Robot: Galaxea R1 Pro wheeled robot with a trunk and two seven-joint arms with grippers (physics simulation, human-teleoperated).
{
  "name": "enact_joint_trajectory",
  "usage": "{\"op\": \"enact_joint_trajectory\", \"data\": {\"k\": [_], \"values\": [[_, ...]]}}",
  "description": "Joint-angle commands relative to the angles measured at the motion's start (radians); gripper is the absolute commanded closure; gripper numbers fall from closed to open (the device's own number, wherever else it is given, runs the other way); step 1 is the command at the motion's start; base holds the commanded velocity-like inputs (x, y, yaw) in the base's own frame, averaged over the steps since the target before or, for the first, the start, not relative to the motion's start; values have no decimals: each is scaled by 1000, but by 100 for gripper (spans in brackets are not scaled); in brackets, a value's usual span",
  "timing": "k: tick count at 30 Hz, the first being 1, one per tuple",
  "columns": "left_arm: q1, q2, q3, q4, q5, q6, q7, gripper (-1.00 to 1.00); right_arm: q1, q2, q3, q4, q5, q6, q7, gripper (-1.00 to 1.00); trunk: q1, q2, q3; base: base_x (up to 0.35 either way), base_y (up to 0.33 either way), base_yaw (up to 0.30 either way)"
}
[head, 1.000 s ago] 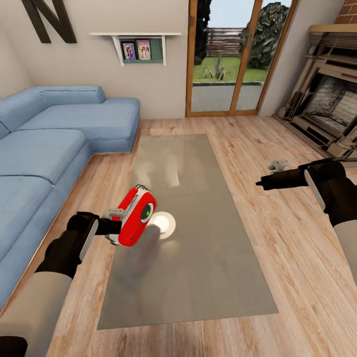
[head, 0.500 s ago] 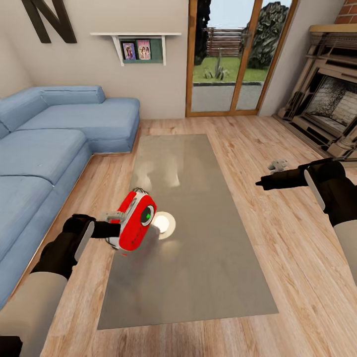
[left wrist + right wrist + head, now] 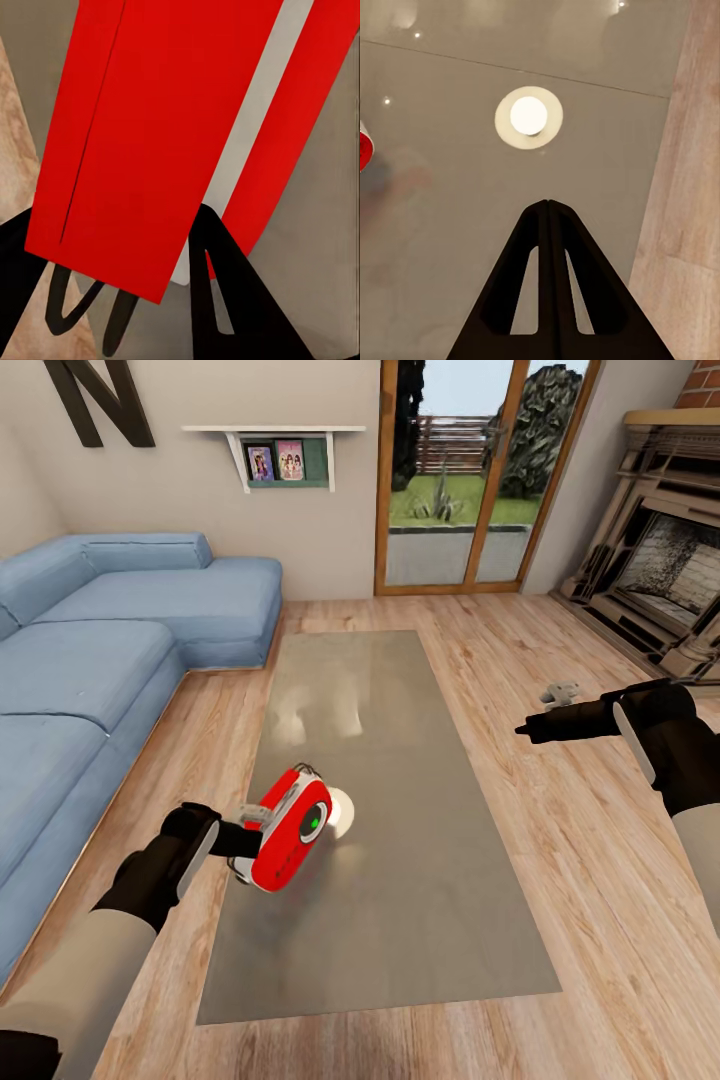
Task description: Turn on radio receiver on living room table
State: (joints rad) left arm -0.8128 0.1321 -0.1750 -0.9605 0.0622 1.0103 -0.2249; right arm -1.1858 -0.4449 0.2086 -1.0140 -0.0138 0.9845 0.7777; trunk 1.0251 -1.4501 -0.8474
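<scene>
The red radio receiver with white trim is tilted over the near left part of the long glossy grey table, its round dial facing up and right. My left gripper is shut on its back edge. In the left wrist view the red body sits between the black fingers. My right gripper hangs shut over the floor to the right of the table. Its closed fingers point at the tabletop, with a sliver of the radio at the edge.
A blue sectional sofa runs along the table's left side. The brick fireplace stands at the right and the glass doors at the back. A small grey part is mounted on my right wrist. A lamp reflection shines beside the radio.
My left arm has carried the radio a little to the right and nearer to me. The right arm has not moved.
</scene>
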Motion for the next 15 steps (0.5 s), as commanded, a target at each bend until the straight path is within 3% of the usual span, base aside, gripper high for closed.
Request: {"op": "enact_joint_trajectory", "data": {"k": [1,15], "values": [[0,0,-1,9,8,0,0,100,0,0,0,0,0,0,0,100,0,0,0,0,0,0],[0,0,-19,36,8,-1,0,100,0,0,0,0,0,0,0,100,0,0,0,0,0,0]]}}
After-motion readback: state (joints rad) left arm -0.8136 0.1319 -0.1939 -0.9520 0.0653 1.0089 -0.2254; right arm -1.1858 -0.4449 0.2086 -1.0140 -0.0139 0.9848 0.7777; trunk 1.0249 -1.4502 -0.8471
